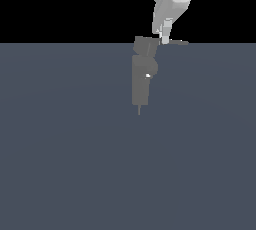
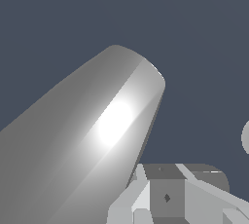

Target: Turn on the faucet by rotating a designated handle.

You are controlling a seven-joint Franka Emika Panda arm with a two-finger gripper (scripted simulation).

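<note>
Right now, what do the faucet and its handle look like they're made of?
The faucet looks like dull grey metal or plastic: flat matte faces with one small bright glint in the exterior view. The handle looks the same dull grey there. In the wrist view a close grey rounded surface, probably the handle, shows a bright white highlight, which hints at smooth polished metal. It's a simulator render, so that's a guess.

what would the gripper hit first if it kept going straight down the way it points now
Most likely the handle: in the exterior view the gripper points down with its tip at the bar beside the faucet top. Depth is unclear, so it may already be touching or slightly off it.
</note>
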